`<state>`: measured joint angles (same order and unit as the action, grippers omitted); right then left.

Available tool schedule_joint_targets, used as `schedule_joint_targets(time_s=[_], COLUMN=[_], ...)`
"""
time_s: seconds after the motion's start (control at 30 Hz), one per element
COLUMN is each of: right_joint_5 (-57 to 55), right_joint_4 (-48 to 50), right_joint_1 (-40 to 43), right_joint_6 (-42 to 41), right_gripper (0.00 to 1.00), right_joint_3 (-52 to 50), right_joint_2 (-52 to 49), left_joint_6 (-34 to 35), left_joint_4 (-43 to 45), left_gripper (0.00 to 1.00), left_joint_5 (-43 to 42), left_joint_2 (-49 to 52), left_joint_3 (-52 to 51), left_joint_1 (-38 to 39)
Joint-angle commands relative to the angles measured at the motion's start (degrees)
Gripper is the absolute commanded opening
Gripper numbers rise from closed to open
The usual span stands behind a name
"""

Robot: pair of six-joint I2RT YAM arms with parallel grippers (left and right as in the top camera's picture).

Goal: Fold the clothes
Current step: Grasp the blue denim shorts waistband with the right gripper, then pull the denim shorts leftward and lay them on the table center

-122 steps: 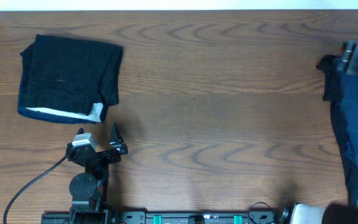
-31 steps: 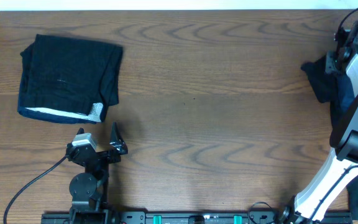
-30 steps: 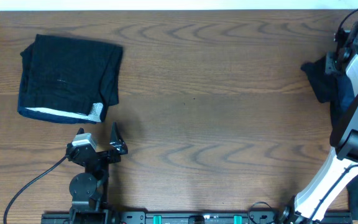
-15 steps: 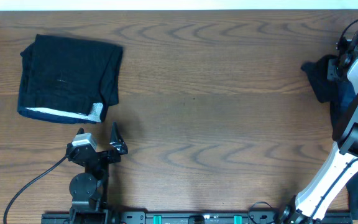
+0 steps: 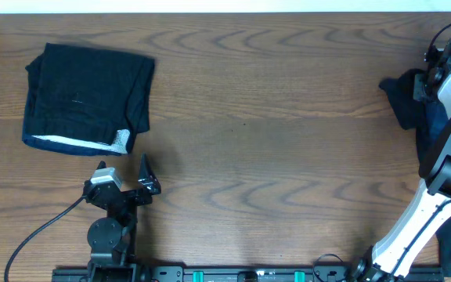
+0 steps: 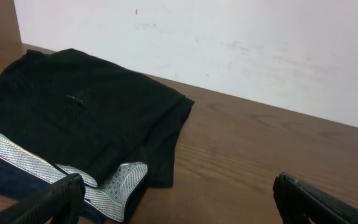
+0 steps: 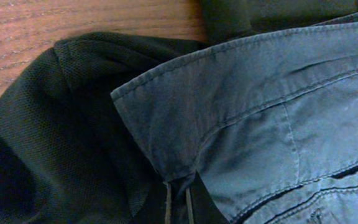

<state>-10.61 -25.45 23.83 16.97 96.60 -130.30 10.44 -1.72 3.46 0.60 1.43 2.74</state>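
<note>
1. Jaws of the left gripper (image 6: 178,186) stand spread wide, with only the bare brown wooden table (image 5: 272,157) between the fingertips.
2. Ahead of those jaws and off to their left lies a folded black fabric garment with a white patterned edge (image 6: 73,118). It is near them but not touching.
3. From overhead, the left gripper (image 5: 149,176) sits just off that folded garment's (image 5: 84,98) white-edged corner.
4. The right gripper's (image 5: 429,78) jaws are pressed together.
5. Close beneath the right gripper lies a navy-blue denim-like garment with stitched seams (image 7: 260,124). It overlaps a black mesh garment (image 7: 55,124).
6. Overhead, both garments, blue (image 5: 427,125) and black (image 5: 402,98), are heaped under that gripper.
</note>
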Motion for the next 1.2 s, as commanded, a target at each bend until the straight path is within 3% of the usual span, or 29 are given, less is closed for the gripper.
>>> schedule_joint_targets(time_s=[0.0, 0.67, 1.03, 1.17], right_joint_5=[0.07, -1.57, 3.52, 9.29], right_joint_4=[0.22, -3.98, -11.04, -15.43], right_joint_1=[0.72, 1.31, -14.27, -23.69], right_joint_6=[-0.68, -0.61, -0.83, -7.67], right_gripper=[0.01, 0.01, 0.01, 0.01], right_joint_3=[0.15, 0.15, 0.15, 0.13], right_joint_2=[4.72, 27.87, 42.77, 42.69], left_joint_6=[-0.76, -0.79, -0.76, -0.79], left_joint_4=[-2.08, -2.08, -2.08, -2.08], left_gripper=[0.98, 0.98, 0.98, 0.98], left_joint_5=[1.7, 1.73, 1.7, 1.7], left_joint_2=[-0.37, -0.37, -0.37, -0.37], left_joint_3=[-1.2, -1.2, -1.2, -1.2], left_joint_1=[0.24, 0.24, 0.24, 0.24])
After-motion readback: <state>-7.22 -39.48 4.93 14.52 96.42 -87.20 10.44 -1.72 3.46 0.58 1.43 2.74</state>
